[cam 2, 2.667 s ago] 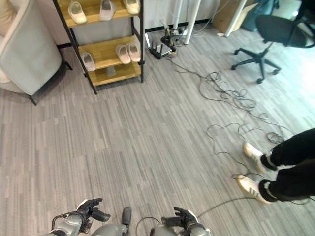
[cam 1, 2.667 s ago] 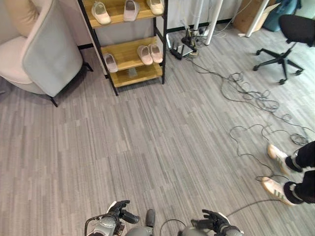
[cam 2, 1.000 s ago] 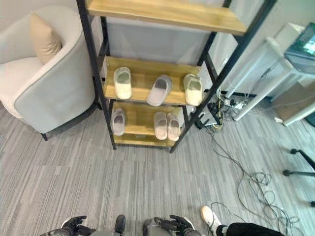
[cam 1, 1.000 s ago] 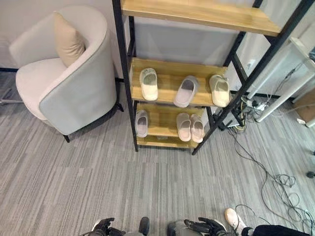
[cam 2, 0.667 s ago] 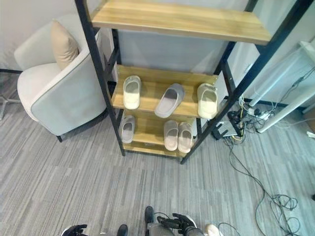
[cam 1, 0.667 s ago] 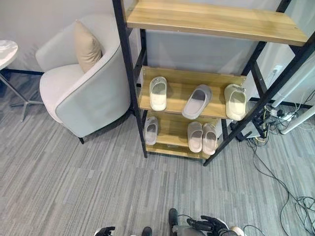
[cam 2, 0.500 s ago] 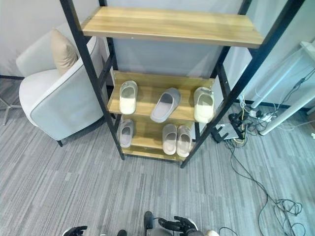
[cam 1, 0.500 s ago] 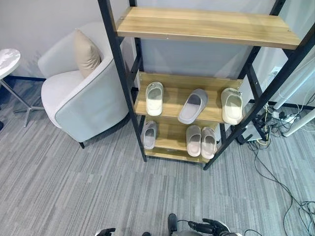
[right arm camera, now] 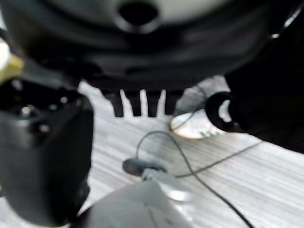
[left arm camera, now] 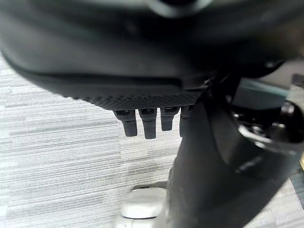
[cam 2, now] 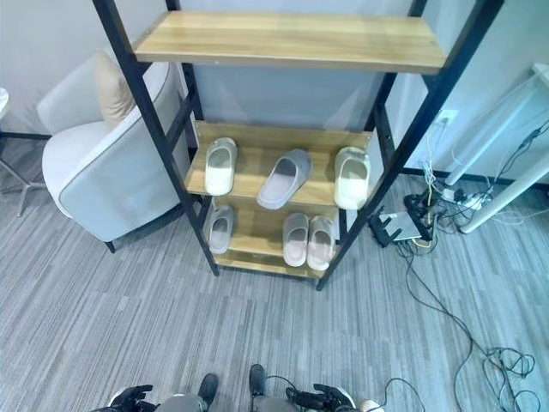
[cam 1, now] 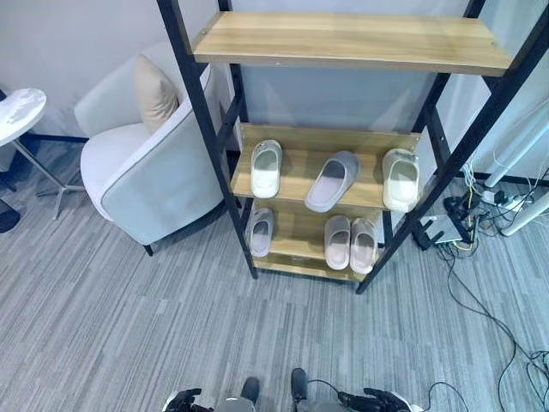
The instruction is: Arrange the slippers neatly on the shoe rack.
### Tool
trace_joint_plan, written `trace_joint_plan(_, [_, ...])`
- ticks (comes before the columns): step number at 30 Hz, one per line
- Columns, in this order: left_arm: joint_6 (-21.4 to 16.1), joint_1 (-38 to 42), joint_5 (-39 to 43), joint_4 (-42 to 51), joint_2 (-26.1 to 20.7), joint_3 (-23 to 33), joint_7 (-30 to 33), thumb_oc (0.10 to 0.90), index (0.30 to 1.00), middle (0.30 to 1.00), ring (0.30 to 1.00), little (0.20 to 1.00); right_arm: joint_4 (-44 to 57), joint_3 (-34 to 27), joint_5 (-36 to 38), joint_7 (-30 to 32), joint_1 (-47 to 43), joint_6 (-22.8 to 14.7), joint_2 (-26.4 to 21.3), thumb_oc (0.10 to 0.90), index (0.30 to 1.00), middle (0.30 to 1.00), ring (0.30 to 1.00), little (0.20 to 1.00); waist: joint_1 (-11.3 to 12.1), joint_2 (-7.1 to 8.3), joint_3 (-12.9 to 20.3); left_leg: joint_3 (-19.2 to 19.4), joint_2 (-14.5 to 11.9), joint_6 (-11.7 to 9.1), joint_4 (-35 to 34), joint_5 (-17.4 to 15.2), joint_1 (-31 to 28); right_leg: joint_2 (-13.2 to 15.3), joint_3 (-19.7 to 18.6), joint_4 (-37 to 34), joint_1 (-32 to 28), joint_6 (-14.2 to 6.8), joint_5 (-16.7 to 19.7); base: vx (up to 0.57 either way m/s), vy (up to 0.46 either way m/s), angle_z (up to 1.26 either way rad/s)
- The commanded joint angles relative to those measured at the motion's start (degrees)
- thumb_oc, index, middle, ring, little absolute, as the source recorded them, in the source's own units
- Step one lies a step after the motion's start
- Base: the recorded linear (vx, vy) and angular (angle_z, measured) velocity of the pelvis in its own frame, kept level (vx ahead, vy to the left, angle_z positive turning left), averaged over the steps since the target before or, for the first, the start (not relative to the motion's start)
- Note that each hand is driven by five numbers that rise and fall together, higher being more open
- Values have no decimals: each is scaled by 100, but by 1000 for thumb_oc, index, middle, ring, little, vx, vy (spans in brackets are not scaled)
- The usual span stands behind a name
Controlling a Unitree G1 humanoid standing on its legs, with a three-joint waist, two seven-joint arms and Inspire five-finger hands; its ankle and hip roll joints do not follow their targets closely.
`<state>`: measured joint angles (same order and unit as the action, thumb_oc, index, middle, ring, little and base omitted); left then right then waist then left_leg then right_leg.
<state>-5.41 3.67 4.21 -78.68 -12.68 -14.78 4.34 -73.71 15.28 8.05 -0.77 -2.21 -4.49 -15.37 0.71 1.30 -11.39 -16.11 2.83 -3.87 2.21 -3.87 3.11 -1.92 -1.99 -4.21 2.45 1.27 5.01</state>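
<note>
A black-framed shoe rack (cam 1: 214, 154) with wooden shelves stands ahead of me against the wall. On its middle shelf lie a cream slipper (cam 1: 266, 169), a grey slipper (cam 1: 333, 181) turned askew, and another cream slipper (cam 1: 401, 179). The lower shelf holds a single grey slipper (cam 1: 260, 232) and a pink pair (cam 1: 350, 244) side by side. Nothing lies on the top shelf (cam 1: 343, 39). My left hand (cam 1: 182, 401) and right hand (cam 1: 377, 400) hang low at the picture's bottom edge, far from the rack. Both are open and hold nothing, with fingers (left arm camera: 142, 123) relaxed over the floor.
A grey armchair (cam 1: 154, 184) with a beige cushion stands just left of the rack, and a small white round table (cam 1: 17, 107) is further left. Cables and a power strip (cam 1: 446, 227) lie on the floor right of the rack. A person's pale shoe (right arm camera: 197, 127) is close by my right hand.
The camera has shifted a little, so the rack sits slightly differently in the picture. The slippers keep their places on the shelves. Both hands stay low and hold nothing.
</note>
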Motion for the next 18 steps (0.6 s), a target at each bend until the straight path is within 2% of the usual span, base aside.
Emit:
trace_joint_plan(1, [-59,-137,-431,-64,236,-229,-127,800,900,900,900,900,-25,47,79,40,323,-35,-139,800,900,900,900,900,-108,152,191,182,94,209,254,248,108,21,-331,621,-474,-457,-869,78,128,-61])
trace_joint_plan(6, [-47,-102,-422,-7,157,-160,-114,800,900,900,900,900,-128,25,129,-35,382,39,-36,800,900,900,900,900,-151,138,306,405,121,338,103,158,-150,126,-503,598,-507,-548,-786,67,108,-49])
trace_joint_plan(13, [-42,-109,-538,-10,113,-195,-166,800,900,900,900,900,-181,0,185,-144,445,95,39,800,900,900,900,900,-206,72,390,538,173,464,-135,146,-354,194,-627,600,-485,-633,-759,40,76,-6])
trace_joint_plan(14, [-18,-104,-298,-243,253,-9,-296,800,900,900,900,900,-493,-239,358,-213,407,143,117,800,900,900,900,900,-218,-123,633,1482,5,443,-82,-37,-590,417,309,449,-457,-641,-718,0,0,0])
trace_joint_plan(18, [-42,-21,-215,-117,240,-39,-254,800,900,900,900,900,-400,-219,381,-183,424,123,130,800,900,900,900,900,-245,-123,631,1433,-26,408,-144,10,-640,390,387,482,-507,-610,-792,-4,-44,-4])
